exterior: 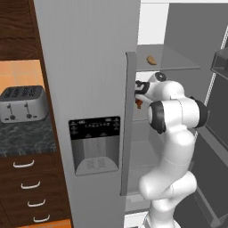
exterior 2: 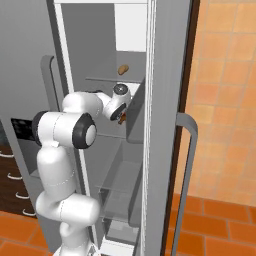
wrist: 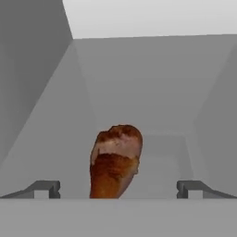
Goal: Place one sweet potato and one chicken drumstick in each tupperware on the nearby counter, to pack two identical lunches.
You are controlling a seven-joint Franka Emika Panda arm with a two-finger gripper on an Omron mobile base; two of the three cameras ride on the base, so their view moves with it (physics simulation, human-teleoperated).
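Lying red-brown, club-shaped chicken drumstick (wrist: 114, 159), pale patch

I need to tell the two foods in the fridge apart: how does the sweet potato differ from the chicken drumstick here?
The sweet potato is a pale tan, smooth oval; the chicken drumstick is dark red-brown and club-shaped. The sweet potato lies on the upper fridge shelf, the chicken drumstick on the shelf below. The open pincer frames the chicken drumstick, while the sweet potato sits apart from it. Both are small and rest inside the open fridge.
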